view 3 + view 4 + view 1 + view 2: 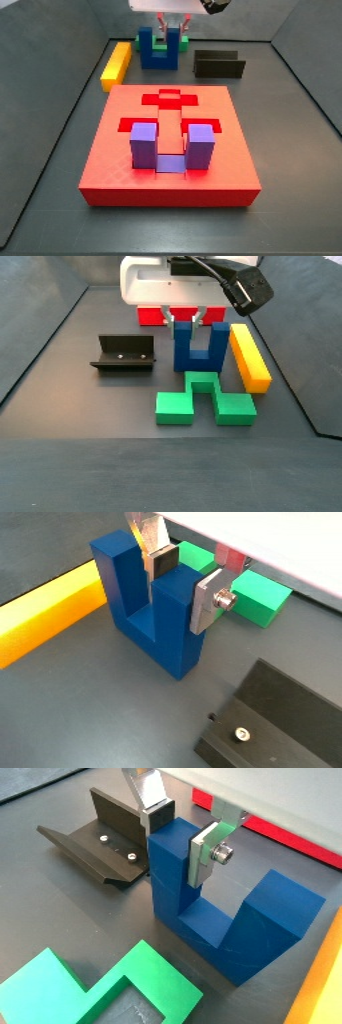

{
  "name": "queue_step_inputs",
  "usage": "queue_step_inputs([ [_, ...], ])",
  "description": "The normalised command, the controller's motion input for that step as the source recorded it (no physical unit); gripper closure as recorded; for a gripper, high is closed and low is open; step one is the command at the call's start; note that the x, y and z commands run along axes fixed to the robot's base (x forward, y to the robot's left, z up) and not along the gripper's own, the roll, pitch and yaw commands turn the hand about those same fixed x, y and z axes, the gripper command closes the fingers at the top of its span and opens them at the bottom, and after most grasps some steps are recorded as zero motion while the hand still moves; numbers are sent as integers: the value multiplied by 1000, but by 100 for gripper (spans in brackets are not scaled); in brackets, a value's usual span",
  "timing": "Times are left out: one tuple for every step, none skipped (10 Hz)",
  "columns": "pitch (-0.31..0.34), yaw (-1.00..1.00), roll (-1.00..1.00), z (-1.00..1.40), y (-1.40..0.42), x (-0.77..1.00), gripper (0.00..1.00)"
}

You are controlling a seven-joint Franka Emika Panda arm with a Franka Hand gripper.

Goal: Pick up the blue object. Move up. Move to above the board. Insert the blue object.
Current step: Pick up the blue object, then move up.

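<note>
1. Dark grey floor fills the enclosure, bounded by grey walls.
2. At the upper centre of a side view, the gripper straddles one prong of the blue object, its silver fingers on either side of the prong, grasping it.
3. A yellow bar lies just right of the blue object; a green block sits below it, and the fixture stands at the left.
4. The board occupies the centre of a side view, with a purple U-shaped block seated in it.
</note>
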Motion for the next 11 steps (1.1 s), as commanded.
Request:
queue_step_inputs([
  [0,0,0,0,0,0,100],
  [0,0,0,0,0,0,100],
  [0,0,0,0,0,0,100],
  [0,0,0,0,0,0,100],
  [0,0,0,0,0,0,100],
  [0,0,0,0,0,0,100],
  [0,0,0,0,0,0,100],
  [0,0,0,0,0,0,100],
  [0,0,0,833,0,0,100],
  [47,20,-5,805,-5,-64,100],
  [70,22,-10,680,-9,-93,100],
])
